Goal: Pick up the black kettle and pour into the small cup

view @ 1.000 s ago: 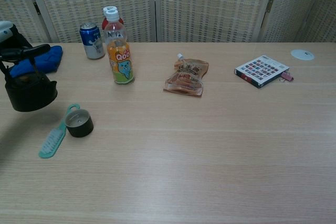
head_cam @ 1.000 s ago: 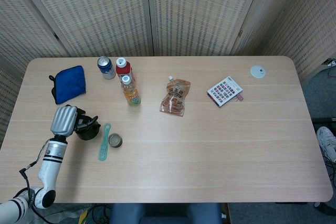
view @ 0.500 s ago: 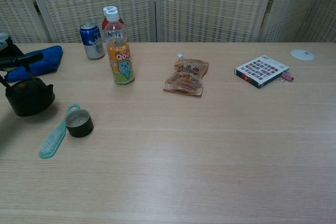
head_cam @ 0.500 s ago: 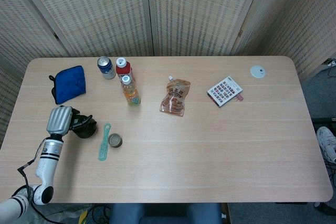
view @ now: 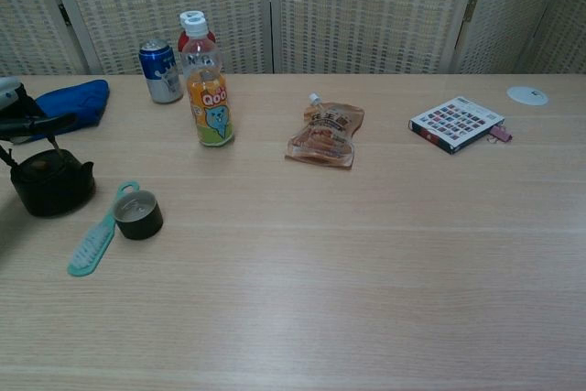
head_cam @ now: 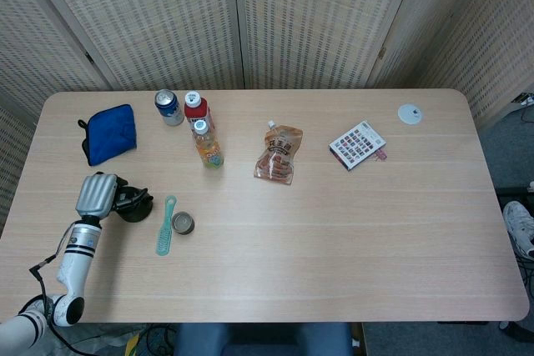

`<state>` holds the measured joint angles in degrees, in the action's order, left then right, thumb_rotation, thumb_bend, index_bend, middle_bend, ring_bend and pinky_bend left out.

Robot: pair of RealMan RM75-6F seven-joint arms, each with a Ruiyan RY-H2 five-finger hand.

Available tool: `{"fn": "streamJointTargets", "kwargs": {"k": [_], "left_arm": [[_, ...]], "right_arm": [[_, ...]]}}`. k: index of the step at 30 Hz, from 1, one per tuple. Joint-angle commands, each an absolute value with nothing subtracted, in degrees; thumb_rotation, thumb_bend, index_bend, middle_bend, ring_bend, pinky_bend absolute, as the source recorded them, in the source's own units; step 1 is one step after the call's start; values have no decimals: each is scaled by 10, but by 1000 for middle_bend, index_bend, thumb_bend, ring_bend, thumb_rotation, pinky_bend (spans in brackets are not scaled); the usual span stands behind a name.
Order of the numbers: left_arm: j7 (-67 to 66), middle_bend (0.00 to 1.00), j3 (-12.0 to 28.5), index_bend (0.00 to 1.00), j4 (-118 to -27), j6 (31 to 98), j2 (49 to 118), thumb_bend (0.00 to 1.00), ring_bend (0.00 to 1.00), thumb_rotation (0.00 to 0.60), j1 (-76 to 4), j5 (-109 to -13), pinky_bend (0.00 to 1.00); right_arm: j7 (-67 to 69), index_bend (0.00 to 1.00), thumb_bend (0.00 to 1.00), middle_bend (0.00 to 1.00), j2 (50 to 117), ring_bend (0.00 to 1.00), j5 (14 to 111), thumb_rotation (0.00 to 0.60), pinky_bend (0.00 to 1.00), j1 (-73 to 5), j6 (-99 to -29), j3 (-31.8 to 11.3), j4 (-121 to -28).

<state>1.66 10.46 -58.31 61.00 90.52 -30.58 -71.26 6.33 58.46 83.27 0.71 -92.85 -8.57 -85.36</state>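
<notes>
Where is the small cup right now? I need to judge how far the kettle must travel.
In the head view the small cup stands near the table's left front, beside the green brush, right of the black kettle under the left hand.

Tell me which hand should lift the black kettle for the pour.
Left. The left hand is already at the black kettle on the table's left part, with the small cup just beside it. The right hand shows in neither view.
</notes>
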Motion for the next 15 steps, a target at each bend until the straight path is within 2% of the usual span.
{"fn": "streamJointTargets", "kwargs": {"k": [1, 10, 15], "left_arm": [[12, 971, 101, 907, -578, 608, 908, 187, 838, 112, -306, -715, 387], [-2, 846, 97, 785, -576, 610, 910, 185, 719, 112, -305, -720, 377], [-7, 794, 98, 720, -580, 615, 910, 180, 656, 73, -303, -720, 377]], "right_arm": [[63, 231, 187, 317, 585, 238, 833, 600, 218, 7, -928, -86, -854], [65, 231, 187, 317, 585, 238, 830, 600, 219, 8, -928, -85, -851], [66, 231, 187, 317, 585, 238, 831, 600, 219, 9, -930, -85, -851]]}}
